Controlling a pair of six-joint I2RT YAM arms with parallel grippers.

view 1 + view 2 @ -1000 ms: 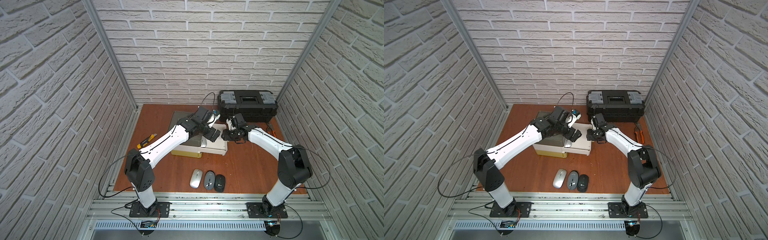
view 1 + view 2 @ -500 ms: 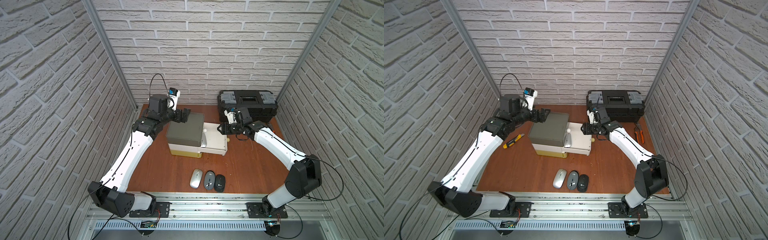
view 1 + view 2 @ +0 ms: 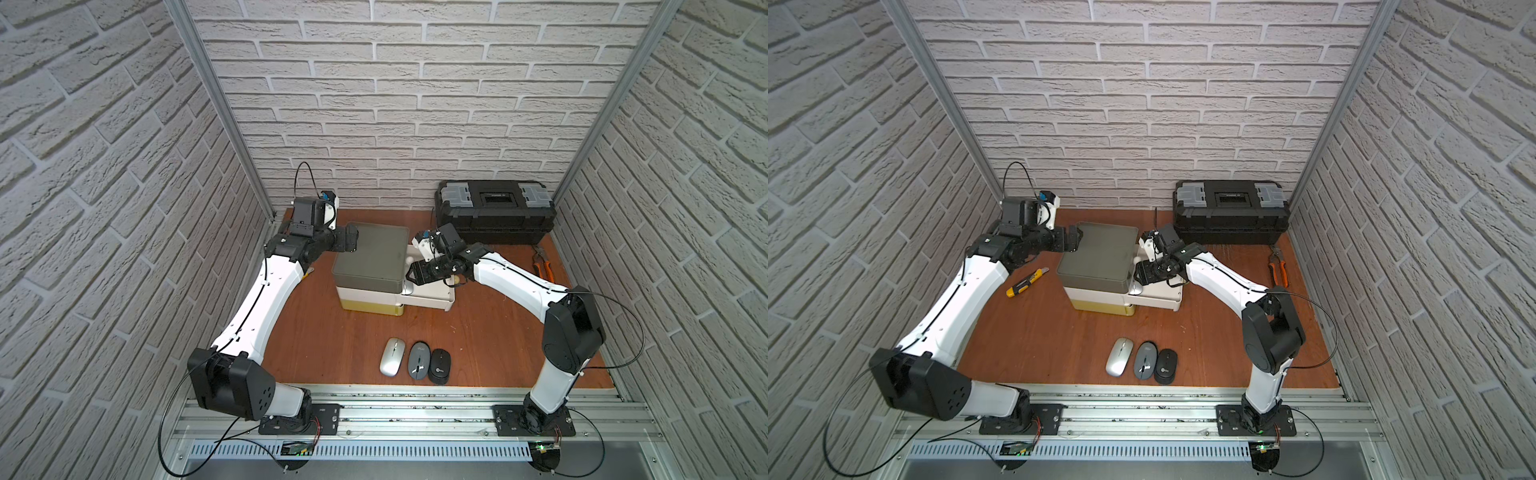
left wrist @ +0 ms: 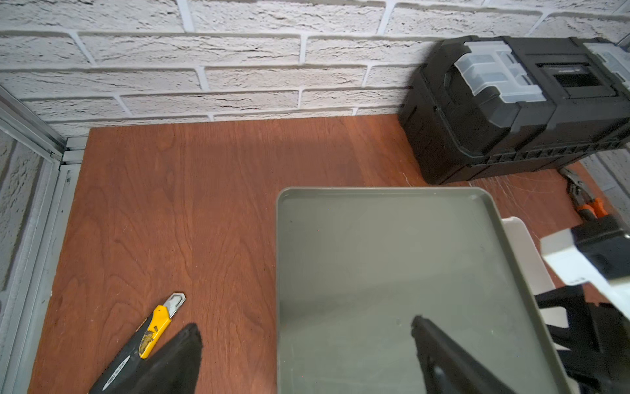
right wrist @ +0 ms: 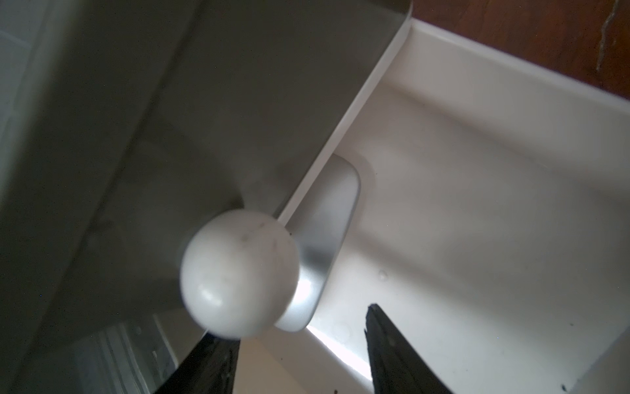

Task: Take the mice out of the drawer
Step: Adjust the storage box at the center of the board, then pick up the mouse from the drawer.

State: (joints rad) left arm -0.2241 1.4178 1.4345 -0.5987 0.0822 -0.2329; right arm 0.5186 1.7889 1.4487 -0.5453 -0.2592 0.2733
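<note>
Three mice lie in a row near the table's front edge: a silver mouse (image 3: 392,356) (image 3: 1119,356), a grey mouse (image 3: 419,360) and a black mouse (image 3: 440,365). Another silver mouse (image 5: 327,232) (image 3: 409,288) lies in the pulled-out white drawer (image 3: 432,297) (image 5: 477,204), half under the grey drawer above. My right gripper (image 5: 296,325) (image 3: 413,274) is open just above that mouse, beside the upper drawer's white knob (image 5: 238,273), holding nothing. My left gripper (image 4: 305,324) (image 3: 352,237) hangs wide open over the back left corner of the drawer unit's grey top (image 4: 392,273).
A black toolbox (image 3: 494,216) (image 4: 511,102) stands at the back right. Orange-handled pliers (image 3: 542,262) lie to its right front. A yellow-black utility knife (image 3: 1027,282) (image 4: 155,329) lies left of the drawer unit, under the left arm.
The left arm has pulled back from over the open drawer to the unit's back left corner. The right gripper has moved in over the drawer, close to the knob, and opened slightly.
</note>
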